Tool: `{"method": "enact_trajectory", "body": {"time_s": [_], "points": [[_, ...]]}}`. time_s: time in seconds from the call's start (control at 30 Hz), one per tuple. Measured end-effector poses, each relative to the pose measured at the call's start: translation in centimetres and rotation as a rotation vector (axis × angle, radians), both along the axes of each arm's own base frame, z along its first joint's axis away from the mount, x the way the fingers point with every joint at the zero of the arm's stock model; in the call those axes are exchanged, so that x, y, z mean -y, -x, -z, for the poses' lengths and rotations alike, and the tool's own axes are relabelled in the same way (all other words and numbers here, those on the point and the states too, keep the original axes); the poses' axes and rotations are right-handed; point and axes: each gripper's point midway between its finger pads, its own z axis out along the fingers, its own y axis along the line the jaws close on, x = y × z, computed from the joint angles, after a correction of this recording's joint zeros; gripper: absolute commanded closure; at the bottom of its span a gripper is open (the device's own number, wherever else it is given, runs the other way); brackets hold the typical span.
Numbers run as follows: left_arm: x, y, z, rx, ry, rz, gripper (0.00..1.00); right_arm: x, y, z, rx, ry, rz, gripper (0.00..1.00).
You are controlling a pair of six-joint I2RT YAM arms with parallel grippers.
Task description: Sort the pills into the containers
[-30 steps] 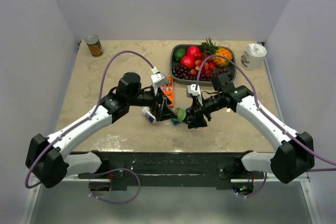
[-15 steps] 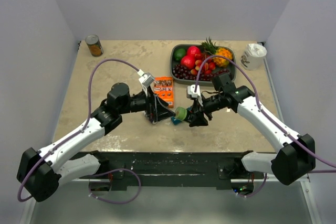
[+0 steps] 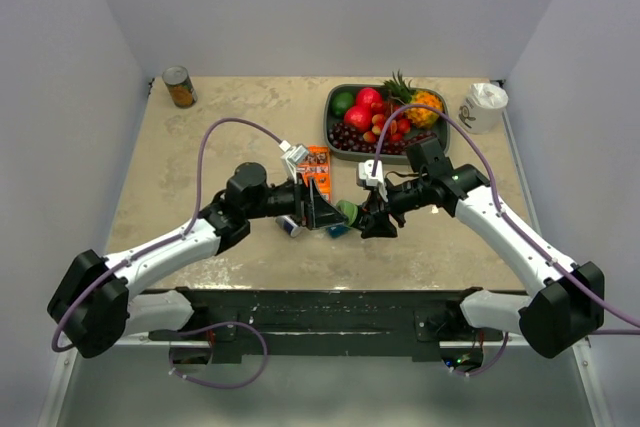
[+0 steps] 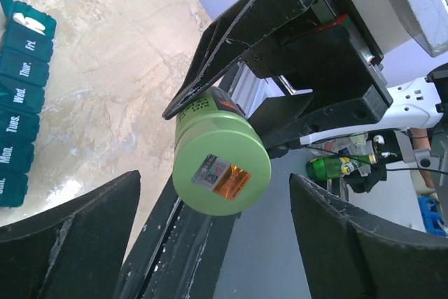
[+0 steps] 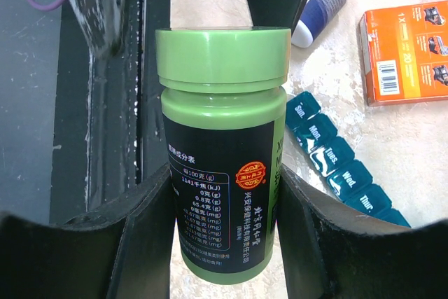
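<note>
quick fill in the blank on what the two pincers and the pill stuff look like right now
The right pincer is shut on a ___ bottle. The left pincer stands ___, facing the bottle's cap. The teal pill organizer lies near an ___ box.
Missing words: green; open; orange.

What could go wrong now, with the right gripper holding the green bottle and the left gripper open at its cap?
1. The left gripper is open, its fingers on either side of the cap without touching it. An off-centre close could slip on the smooth cap or twist the green bottle in the right gripper.
2. The bottle is held roughly sideways. Once uncapped, pills may spill, and most pill organizer lids look shut.
</note>
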Motion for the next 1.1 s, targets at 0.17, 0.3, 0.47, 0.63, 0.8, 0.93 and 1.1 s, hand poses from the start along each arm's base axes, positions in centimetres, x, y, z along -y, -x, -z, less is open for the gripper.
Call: {"method": "enact_trajectory", "body": {"time_s": [0.17, 0.3, 0.47, 0.63, 0.8, 0.93, 1.1], "points": [[1.0, 0.1, 0.4, -0.024, -0.002, 0.018, 0.34, 0.0, 0.0, 0.0, 0.001, 0.000, 0.000, 0.99], [1.4, 0.0, 0.5, -0.040, -0.003, 0.024, 0.48, 0.1, -0.1, 0.1, 0.003, 0.006, 0.005, 0.99], [1.7, -0.1, 0.6, -0.039, -0.013, 0.031, 0.72, 0.2, -0.3, 0.2, 0.007, 0.020, 0.017, 0.99], [2.0, -0.6, 0.8, -0.016, -0.067, 0.049, 0.74, 0.5, -0.8, 0.5, 0.024, 0.039, 0.036, 0.99], [2.2, -0.9, 0.9, -0.007, -0.111, 0.073, 0.78, 0.6, -1.1, 0.7, 0.036, 0.060, 0.049, 0.99], [2.4, -0.4, 1.2, 0.008, -0.116, 0.119, 0.81, 0.7, -0.7, 0.8, 0.017, 0.067, 0.048, 1.00], [2.0, 1.2, 1.3, 0.105, -0.119, 0.259, 0.78, 0.5, 1.1, 0.7, -0.066, 0.038, 0.003, 1.00]]}}
